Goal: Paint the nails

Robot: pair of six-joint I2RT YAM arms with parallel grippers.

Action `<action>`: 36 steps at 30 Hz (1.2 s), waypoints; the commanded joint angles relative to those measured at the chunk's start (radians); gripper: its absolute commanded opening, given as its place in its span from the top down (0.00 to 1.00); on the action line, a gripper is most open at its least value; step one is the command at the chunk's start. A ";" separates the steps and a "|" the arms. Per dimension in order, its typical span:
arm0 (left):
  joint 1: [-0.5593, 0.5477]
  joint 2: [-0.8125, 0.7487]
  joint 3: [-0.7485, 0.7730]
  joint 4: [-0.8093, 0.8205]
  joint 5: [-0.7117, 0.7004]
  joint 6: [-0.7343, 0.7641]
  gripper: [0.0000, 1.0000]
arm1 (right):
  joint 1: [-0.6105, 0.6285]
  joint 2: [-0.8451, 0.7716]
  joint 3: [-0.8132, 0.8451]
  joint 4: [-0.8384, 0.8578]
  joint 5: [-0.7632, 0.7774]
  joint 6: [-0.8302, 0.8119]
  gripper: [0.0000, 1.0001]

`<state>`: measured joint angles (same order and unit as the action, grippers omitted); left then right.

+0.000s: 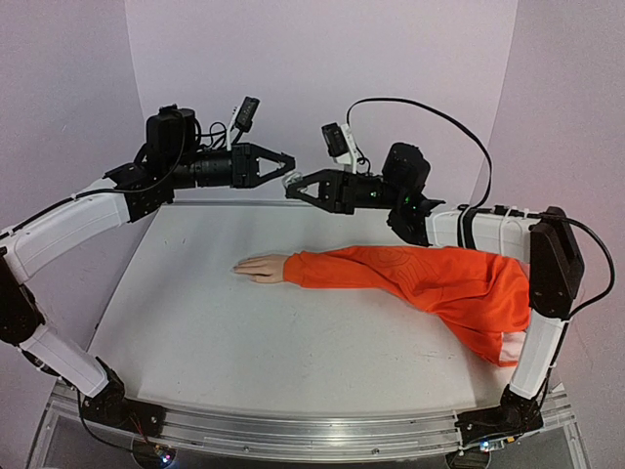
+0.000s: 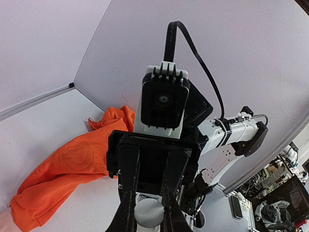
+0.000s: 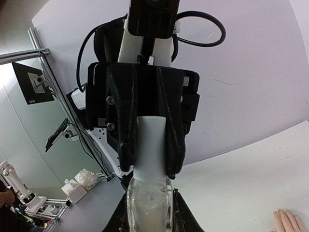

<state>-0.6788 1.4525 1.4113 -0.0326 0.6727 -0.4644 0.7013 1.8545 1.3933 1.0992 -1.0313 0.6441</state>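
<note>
The pale mannequin hand (image 1: 259, 267) lies flat on the table and sticks out of an orange sleeve (image 1: 410, 277). Its nails are too small to make out; its fingertips (image 3: 287, 222) show at the corner of the right wrist view. Both grippers meet in the air above and behind the hand. My right gripper (image 1: 296, 191) is shut on the body of a small clear bottle (image 3: 148, 205). My left gripper (image 1: 289, 170) is shut on the bottle's white cap (image 3: 153, 145), seen end-on in the left wrist view (image 2: 148, 213). The cap sits on the bottle.
The orange sleeve (image 2: 63, 169) bunches into a heap at the table's right side, by the right arm (image 1: 547, 274). White walls close the back and sides. A metal rail (image 1: 293, 430) runs along the near edge.
</note>
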 commanded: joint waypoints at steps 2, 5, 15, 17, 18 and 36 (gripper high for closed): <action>-0.010 -0.007 0.006 0.039 -0.065 -0.010 1.00 | -0.003 -0.057 0.004 -0.029 0.180 -0.156 1.00; -0.024 -0.005 0.029 -0.063 -0.195 0.013 1.00 | 0.032 -0.120 -0.022 -0.257 0.623 -0.382 1.00; -0.053 0.062 0.200 -0.378 -0.461 0.018 1.00 | 0.294 -0.093 -0.073 -0.102 1.653 -0.908 1.00; -0.053 0.063 0.208 -0.377 -0.438 0.021 0.95 | 0.292 -0.103 -0.076 -0.120 1.558 -0.875 1.00; -0.053 0.062 0.211 -0.376 -0.423 0.022 0.88 | 0.287 -0.113 -0.080 -0.130 1.499 -0.857 1.00; 0.037 -0.039 0.005 0.098 0.077 -0.054 0.22 | -0.032 -0.138 -0.040 -0.058 -0.002 -0.194 1.00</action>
<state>-0.6334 1.4273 1.4044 -0.1162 0.5858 -0.4931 0.6571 1.6806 1.2682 0.8677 -0.6769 0.2199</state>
